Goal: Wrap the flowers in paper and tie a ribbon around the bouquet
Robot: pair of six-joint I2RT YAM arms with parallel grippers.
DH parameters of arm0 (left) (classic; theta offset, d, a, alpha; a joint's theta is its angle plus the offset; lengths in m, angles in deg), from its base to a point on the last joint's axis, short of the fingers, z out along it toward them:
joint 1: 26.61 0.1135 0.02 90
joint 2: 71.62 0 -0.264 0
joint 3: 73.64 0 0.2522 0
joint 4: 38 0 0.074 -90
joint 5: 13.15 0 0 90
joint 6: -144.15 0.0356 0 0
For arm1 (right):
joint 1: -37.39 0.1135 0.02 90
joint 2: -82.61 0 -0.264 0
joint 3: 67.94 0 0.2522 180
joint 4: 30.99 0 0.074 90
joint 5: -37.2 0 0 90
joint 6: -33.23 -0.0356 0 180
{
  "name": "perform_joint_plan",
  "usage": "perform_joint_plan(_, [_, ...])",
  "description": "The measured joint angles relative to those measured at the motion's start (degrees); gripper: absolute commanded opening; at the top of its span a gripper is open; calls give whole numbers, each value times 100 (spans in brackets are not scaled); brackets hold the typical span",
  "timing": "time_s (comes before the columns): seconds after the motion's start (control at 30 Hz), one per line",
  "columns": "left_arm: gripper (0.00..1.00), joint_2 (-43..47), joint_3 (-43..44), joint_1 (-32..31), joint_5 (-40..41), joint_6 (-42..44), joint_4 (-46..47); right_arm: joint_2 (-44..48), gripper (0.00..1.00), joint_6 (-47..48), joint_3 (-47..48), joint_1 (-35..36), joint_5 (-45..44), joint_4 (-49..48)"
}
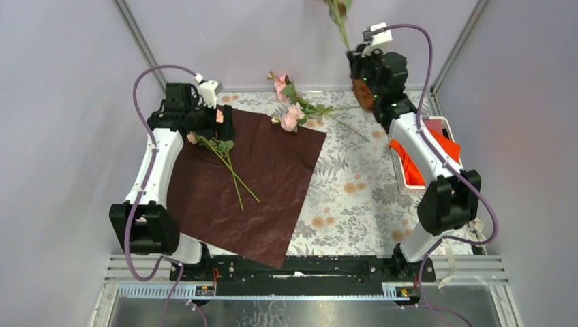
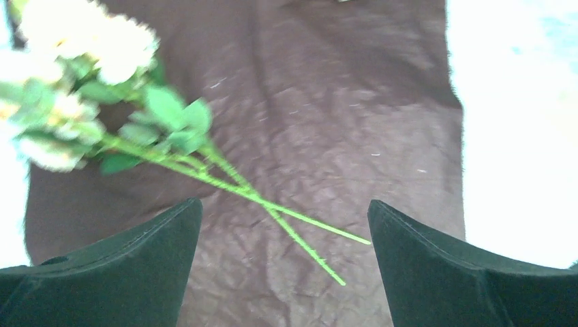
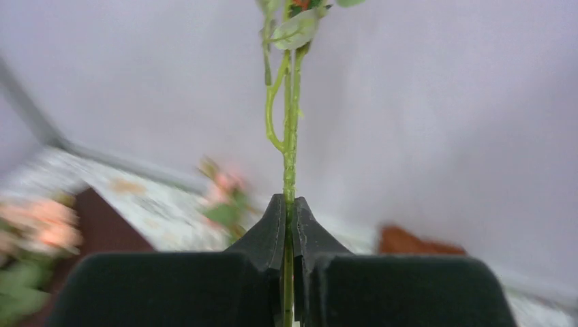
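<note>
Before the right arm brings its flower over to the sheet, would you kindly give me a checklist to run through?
1. Right gripper shut on the flower stem: ok.
2. Paper lying flat: ok.
3. Laid flowers resting on the paper: ok.
4. Left gripper open, touching nothing: ok.
5. Loose flowers fully on the paper: not ok, they lie at its far corner, partly on the tablecloth.
6. Held flower's head intact: cannot tell, cut off by the frame.
</note>
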Motion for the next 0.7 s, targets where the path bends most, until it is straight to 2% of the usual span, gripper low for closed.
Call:
perform_joint_plan(0.13, [99,295,302,-636,-669,83,-107,907,0,-763,-802,1150,-332,-1491])
perform_joint_plan(0.27, [99,479,382,-1134,-1513,-26,-39,911,0,-2055,-1593,2127,-247,-2697])
perform_joint_plan(0.37, [99,603,223,-1215,-2118,-341,293,511,0,-2712,-1823,2522,-313,-3117])
perform_joint_plan(0.6, [99,691,-1093,-1211,-2927,-1886,2096,-184,0,-3362,-1786,3353,-542,-3434])
perform_joint_plan(0.67, [93,654,-1244,-1211,-2997,-2251,2433,-212,0,-3471,-1773,3453,-581,-3550])
perform_joint_plan(0.7, [86,643,-1274,-1211,-3012,-2409,2566,-216,0,-3539,-1762,3462,-627,-3628])
